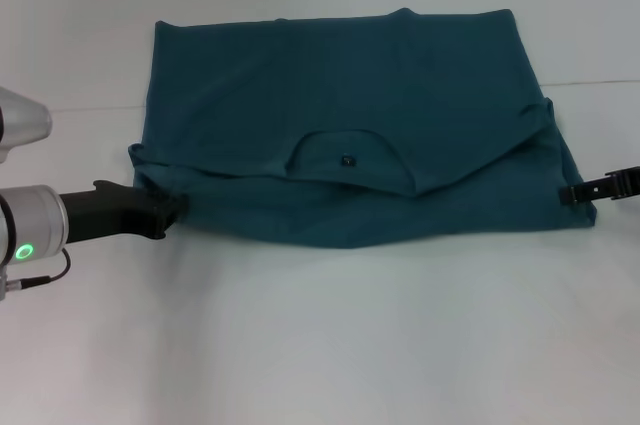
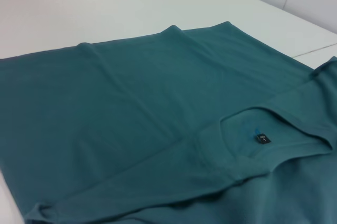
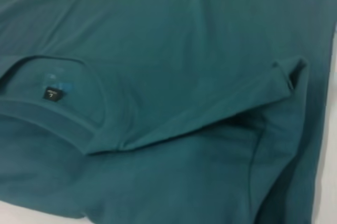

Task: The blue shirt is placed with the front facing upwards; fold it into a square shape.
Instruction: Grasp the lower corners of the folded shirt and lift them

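Shirt: the blue shirt (image 1: 340, 125) lies spread across the far middle of the white desk (image 1: 320, 345), already folded once, so it reads as a wide rectangle.
Fold: the collar end is doubled over toward the robot; the round collar (image 1: 350, 160) sits near the middle of the near half, opening upward.
Label: a small dark label (image 2: 263, 139) shows inside the collar, and it is clear in the right wrist view too (image 3: 52, 94).
Edges: the far edge runs fairly straight, the near edge sags a little in the middle, and a sleeve corner (image 3: 292, 74) pokes up at the right side.
Lettering: small white marks on the collar label, otherwise only plain cloth on top.
Left gripper: the left gripper (image 1: 170, 210) is down at the shirt's near left corner, its black tip right against the cloth. Whether its jaws are pinching the fabric or just touching it, I cannot tell.
Right gripper: the right gripper (image 1: 572, 193) comes in from the right edge, low at the shirt's near right corner, tip touching the hem. Hold or no hold, I cannot tell.
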You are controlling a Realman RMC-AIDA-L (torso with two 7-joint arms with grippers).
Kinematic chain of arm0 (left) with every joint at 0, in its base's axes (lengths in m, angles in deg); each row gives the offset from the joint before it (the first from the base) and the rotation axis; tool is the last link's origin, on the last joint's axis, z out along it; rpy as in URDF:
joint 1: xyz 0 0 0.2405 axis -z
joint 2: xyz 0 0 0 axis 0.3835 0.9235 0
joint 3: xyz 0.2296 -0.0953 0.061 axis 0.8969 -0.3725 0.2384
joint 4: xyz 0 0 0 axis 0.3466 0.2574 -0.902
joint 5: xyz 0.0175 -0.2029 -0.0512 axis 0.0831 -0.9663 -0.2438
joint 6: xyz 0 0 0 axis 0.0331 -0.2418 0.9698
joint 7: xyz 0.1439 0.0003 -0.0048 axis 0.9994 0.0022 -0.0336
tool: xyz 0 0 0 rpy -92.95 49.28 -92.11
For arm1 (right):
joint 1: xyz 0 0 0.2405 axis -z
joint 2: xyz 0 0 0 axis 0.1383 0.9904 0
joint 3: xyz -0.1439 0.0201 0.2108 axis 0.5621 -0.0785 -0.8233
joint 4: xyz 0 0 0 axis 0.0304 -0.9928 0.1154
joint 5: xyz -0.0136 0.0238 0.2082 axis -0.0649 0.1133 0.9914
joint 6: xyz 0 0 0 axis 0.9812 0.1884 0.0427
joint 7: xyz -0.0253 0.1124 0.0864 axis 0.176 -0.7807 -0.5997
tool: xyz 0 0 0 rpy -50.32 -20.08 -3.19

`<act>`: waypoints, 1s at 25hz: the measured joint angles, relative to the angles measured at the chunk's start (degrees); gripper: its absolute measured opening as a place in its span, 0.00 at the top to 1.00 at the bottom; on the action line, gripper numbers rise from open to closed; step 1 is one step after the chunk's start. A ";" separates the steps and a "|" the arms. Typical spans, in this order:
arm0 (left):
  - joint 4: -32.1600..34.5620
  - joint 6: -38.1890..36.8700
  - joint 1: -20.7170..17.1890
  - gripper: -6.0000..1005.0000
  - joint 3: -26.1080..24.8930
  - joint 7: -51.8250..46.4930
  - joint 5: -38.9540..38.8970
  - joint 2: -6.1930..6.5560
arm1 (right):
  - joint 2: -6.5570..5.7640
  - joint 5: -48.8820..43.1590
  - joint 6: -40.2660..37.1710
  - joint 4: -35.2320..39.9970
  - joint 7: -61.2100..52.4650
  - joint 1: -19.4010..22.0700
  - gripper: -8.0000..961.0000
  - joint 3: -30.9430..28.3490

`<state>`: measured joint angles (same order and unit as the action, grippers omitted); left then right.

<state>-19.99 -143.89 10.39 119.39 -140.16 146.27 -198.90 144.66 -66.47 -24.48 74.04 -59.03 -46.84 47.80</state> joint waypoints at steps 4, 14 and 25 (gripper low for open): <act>-0.04 0.01 -0.07 0.93 0.00 0.11 0.00 0.00 | 0.16 0.23 2.59 -2.46 0.28 -0.18 0.17 -0.03; -0.09 0.04 -0.09 0.93 0.00 0.36 0.00 0.00 | 1.75 0.58 7.31 -5.72 0.84 -1.08 0.08 0.23; -0.09 0.04 -0.07 0.93 0.00 0.47 0.00 0.00 | 2.01 0.28 8.85 -7.25 0.89 -1.70 0.31 0.65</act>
<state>-20.08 -143.85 10.32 119.40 -139.69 146.27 -198.90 146.67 -66.19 -15.63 66.79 -58.14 -48.54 48.45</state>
